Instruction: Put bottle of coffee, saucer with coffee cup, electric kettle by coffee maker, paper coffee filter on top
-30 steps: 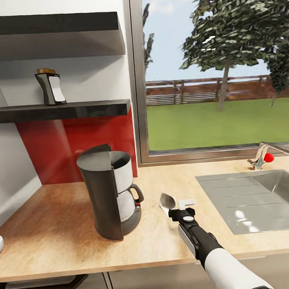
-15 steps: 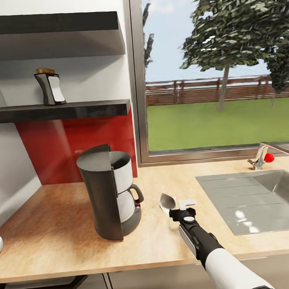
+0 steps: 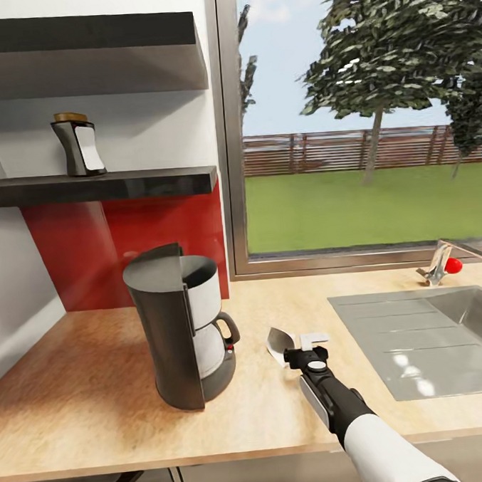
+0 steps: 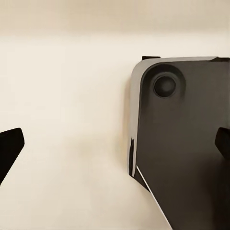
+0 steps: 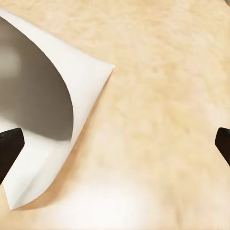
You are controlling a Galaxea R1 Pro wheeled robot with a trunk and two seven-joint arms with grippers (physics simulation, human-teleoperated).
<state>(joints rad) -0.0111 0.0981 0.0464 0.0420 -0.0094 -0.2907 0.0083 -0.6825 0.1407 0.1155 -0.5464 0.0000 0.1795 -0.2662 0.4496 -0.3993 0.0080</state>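
Between the earlier head views and now the whole picture has shifted a bit, so the camera moved, not the things: the white cup at the left edge is out of frame now, and the right arm with its end effector (image 3: 298, 341) stays at approx. the same place on the desk (image 3: 84, 365), near the paper coffee filter (image 3: 278, 341). For the task this means no real progress in this second; the filter is not yet lifted, I judge the robot is only adjusting its pose before the grasp.

The coffee maker (image 3: 178, 323) stands on the desk, left of the filter and apart from it, black tower w/ clear carafe, top open. The kitchen shelf (image 3: 159, 182) is on the far wall above it, and the bottle of coffee (image 3: 78, 145) stands upright on it, dark w/ tan lid.

The filter lies on the desk, white, thin, curled open like a cone w/ pointed edge (image 5: 52, 115). The right end effector is released, tips wide, filter beside one tip, not pinched. The left end effector (image 4: 115, 148) is also spread, holding nothing, over a dark panel and a pale surface.
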